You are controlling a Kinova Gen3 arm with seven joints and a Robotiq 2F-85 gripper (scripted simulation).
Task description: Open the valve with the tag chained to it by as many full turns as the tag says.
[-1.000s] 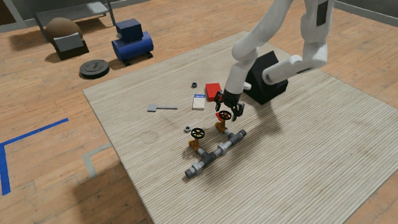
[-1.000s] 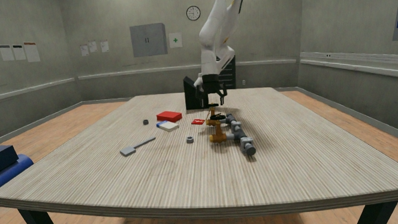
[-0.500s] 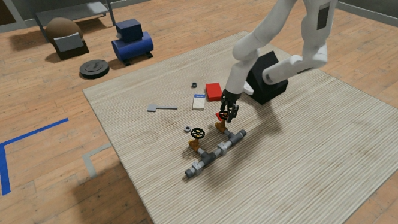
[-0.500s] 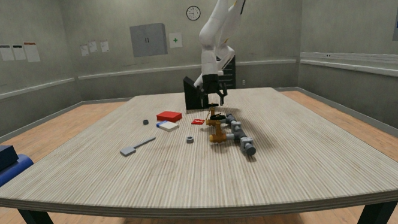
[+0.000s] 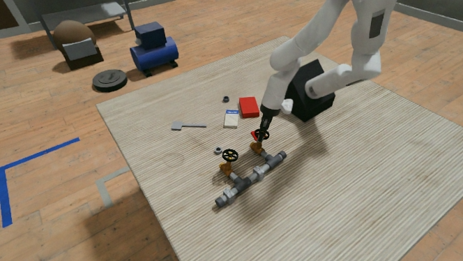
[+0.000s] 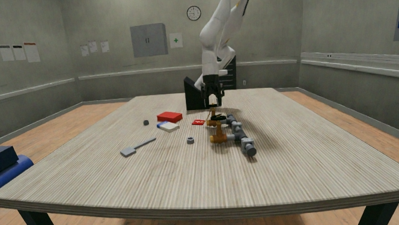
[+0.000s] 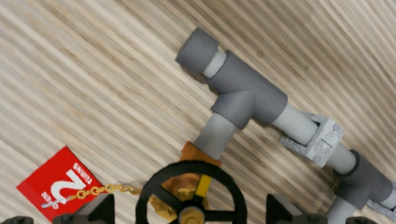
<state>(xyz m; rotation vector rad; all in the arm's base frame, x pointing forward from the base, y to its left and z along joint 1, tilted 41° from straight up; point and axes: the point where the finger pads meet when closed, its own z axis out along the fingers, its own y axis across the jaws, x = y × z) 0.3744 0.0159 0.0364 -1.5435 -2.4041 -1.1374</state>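
Note:
A grey pipe (image 5: 252, 176) lies on the table with two brass valves, each with a black handwheel. The far valve's handwheel (image 5: 256, 134) has a gold chain to a red tag (image 7: 57, 183) that reads "open 2 turns"; the tag lies flat on the table (image 6: 198, 122). The near valve's handwheel (image 5: 230, 156) has no tag. My gripper (image 5: 263, 130) is open right above the far handwheel (image 7: 191, 194), its fingertips on either side of the wheel in the wrist view. It holds nothing.
A red box (image 5: 249, 107), a white box (image 5: 231, 118), a grey flat tool (image 5: 188, 125), a hex nut (image 5: 217, 148) and a small dark ring (image 5: 226, 99) lie left of the valves. The black arm base (image 5: 308, 92) stands behind.

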